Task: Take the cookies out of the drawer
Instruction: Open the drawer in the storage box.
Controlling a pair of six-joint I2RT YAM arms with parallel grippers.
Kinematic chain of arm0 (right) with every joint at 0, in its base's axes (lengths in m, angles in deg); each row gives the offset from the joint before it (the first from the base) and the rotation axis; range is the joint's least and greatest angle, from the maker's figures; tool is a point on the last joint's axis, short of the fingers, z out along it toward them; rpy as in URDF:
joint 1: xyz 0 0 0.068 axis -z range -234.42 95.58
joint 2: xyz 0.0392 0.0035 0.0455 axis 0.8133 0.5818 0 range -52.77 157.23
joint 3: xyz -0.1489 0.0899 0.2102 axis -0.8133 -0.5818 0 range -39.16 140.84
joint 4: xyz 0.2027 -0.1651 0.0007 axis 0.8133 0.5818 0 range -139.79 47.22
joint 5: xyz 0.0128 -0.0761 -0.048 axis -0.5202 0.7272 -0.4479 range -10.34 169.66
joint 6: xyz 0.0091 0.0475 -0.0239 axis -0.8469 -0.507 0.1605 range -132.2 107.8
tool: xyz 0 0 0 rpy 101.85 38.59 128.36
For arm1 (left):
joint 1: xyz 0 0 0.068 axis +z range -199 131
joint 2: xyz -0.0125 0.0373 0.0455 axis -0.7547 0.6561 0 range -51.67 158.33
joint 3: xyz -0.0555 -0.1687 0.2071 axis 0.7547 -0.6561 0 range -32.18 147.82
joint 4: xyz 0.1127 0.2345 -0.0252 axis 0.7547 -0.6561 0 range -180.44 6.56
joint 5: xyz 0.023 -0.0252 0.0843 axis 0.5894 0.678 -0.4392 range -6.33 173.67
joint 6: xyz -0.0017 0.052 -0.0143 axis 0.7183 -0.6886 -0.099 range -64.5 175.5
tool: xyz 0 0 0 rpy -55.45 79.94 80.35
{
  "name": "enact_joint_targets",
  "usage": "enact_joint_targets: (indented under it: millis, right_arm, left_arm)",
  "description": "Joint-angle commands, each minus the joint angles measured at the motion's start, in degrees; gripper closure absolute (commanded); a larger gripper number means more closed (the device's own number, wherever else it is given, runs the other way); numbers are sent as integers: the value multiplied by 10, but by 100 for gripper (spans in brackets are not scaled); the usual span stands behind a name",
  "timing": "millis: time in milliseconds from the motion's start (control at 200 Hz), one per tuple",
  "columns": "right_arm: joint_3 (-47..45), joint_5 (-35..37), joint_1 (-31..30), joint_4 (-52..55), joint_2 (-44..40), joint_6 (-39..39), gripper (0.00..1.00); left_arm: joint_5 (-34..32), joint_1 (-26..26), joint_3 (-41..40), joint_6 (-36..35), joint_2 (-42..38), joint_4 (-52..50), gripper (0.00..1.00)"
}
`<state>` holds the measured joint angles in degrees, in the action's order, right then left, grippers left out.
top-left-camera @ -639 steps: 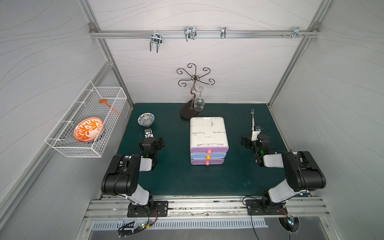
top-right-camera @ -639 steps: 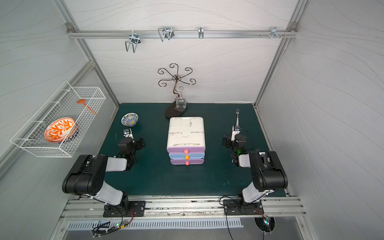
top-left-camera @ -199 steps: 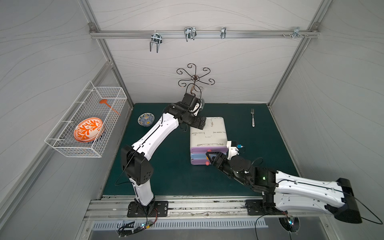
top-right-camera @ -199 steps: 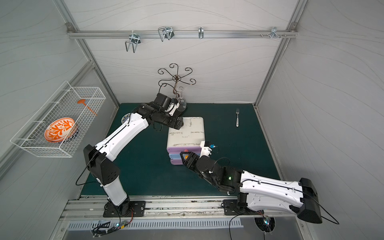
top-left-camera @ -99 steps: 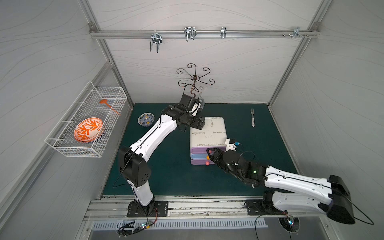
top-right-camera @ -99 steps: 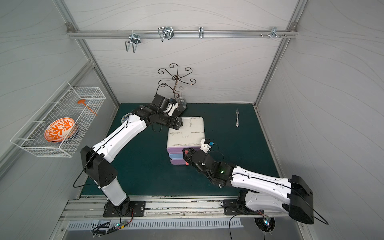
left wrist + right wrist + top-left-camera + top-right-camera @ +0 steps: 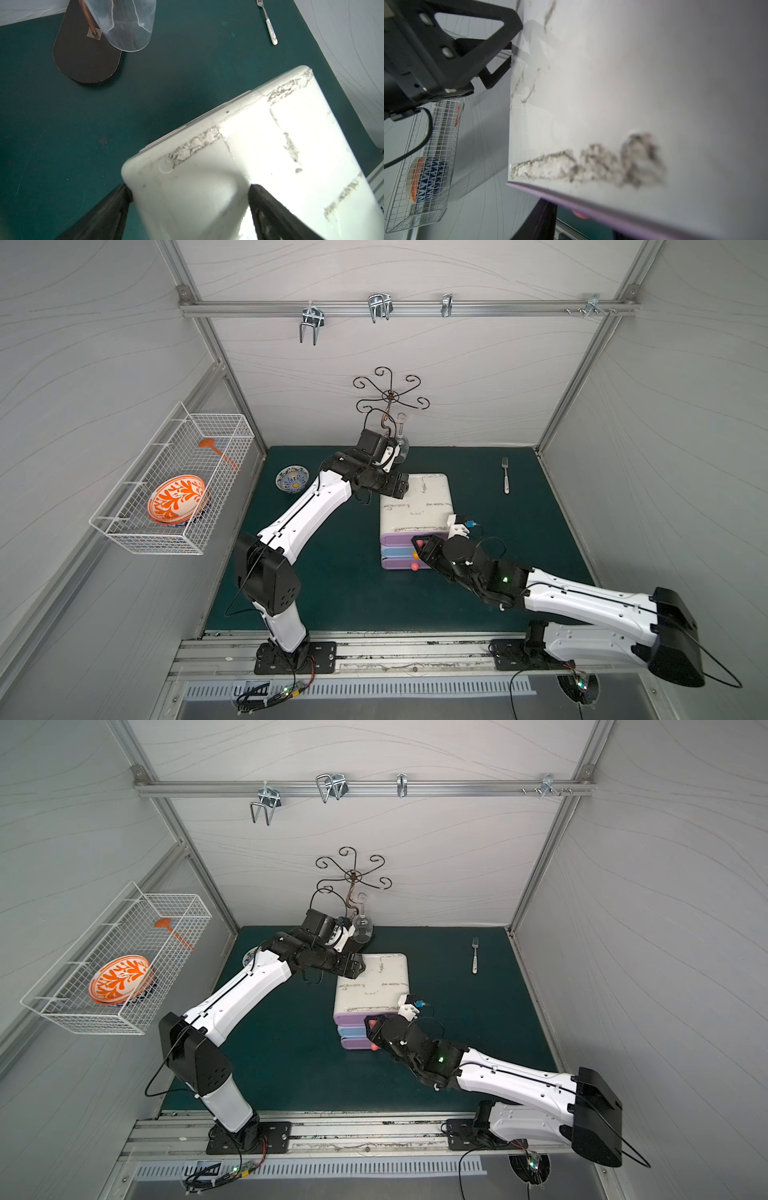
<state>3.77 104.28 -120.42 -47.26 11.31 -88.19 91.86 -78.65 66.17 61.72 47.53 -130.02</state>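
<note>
The white drawer unit (image 7: pixel 419 502) stands in the middle of the green mat (image 7: pixel 332 585). Its three drawers are all pushed in, so the cookies are hidden and cannot be seen. The left gripper (image 7: pixel 190 190) sits at the unit's back corner, at about 10 o'clock from its centre. Its jaws are spread wide, one finger (image 7: pixel 116 207) beside the side wall and the other on the top. The right gripper (image 7: pixel 419 545) is at the front, at 6 o'clock, with its fingers around the red knob (image 7: pixel 579 214) of the purple top drawer (image 7: pixel 395 538) — whether they pinch it, I cannot tell. A fork (image 7: pixel 505 475) lies at 2 o'clock from the unit and a patterned bowl (image 7: pixel 292 480) at 9 o'clock.
</note>
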Motion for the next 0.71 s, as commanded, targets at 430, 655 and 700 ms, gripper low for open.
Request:
enact_joint_targets:
  millis: [430, 655, 700]
  right_arm:
    - [16, 17, -4, 12, -1, 28, 78]
    - [13, 35, -45, 34, -9, 22, 83]
    - [14, 43, -59, 46, -13, 17, 83]
  left_arm:
    - [21, -4, -28, -2, 13, -11, 8]
    - [17, -4, -28, 1, 17, -10, 8]
    - [17, -4, -28, 0, 17, -10, 8]
